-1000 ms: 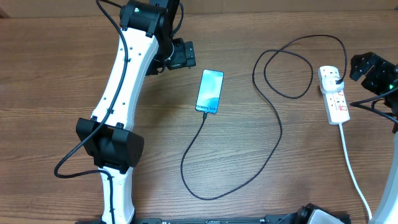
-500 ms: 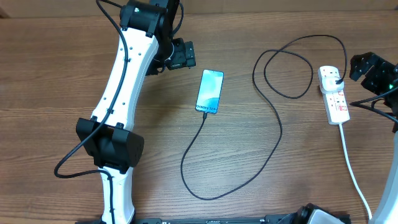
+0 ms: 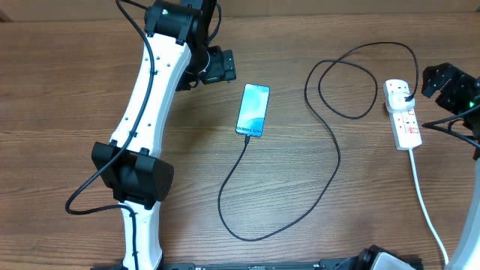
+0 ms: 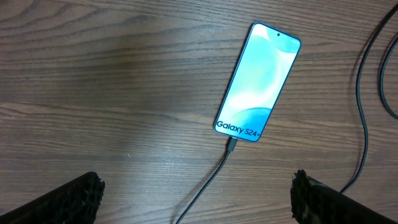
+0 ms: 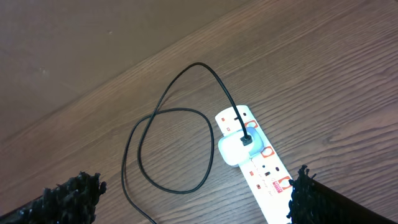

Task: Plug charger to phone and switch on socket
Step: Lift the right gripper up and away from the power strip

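Note:
The phone [image 3: 253, 110] lies face up mid-table, its blue-teal screen lit, also clear in the left wrist view [image 4: 258, 84]. The charger cable [image 3: 334, 161] runs in loops across the table; its connector tip [image 4: 231, 144] sits in the phone's lower end. Its other end enters a white adapter [image 5: 233, 148] plugged into the white socket strip [image 3: 405, 120], which the right wrist view also shows [image 5: 264, 174]. My left gripper [image 3: 215, 67] hovers open just left of the phone [image 4: 199, 205], holding nothing. My right gripper [image 3: 448, 86] hangs open beside the socket [image 5: 196, 199], empty.
The socket's thick white cord [image 3: 427, 202] trails toward the front right edge. The left arm's white links [image 3: 146, 112] stretch along the table's left side. Bare wood lies between the phone and the cable loop.

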